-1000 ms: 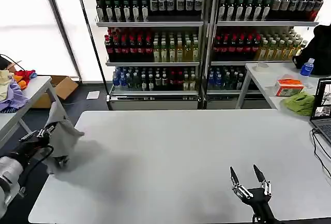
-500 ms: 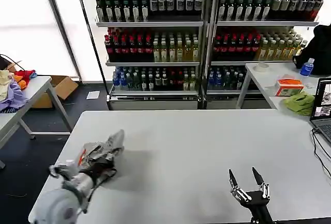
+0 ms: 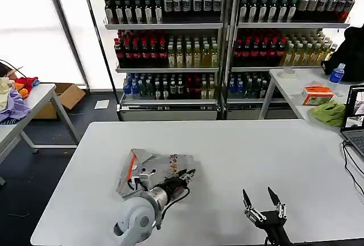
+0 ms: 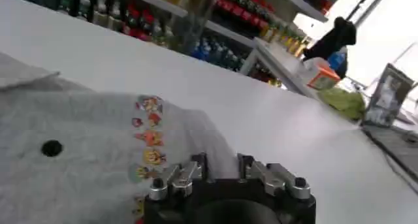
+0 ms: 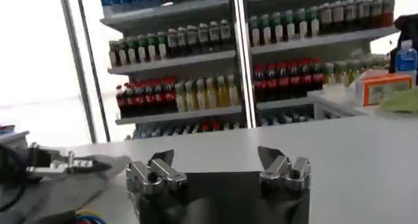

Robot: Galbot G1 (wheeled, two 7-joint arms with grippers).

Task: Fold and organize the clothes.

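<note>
Left gripper (image 3: 181,179) sits open at shirt (image 3: 149,169); its chest print (image 4: 148,138) shows no readable writing.

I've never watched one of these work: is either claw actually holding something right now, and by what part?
The left gripper is open at the grey shirt, not holding its edge near the small chest print. The right gripper is open, holding nothing.

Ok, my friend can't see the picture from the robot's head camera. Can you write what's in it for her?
A crumpled light grey shirt lies on a white table, with the robot's left gripper at its near edge. The right gripper hovers open at the table's front, apart from the shirt, and shelves of bottles stand behind.
</note>
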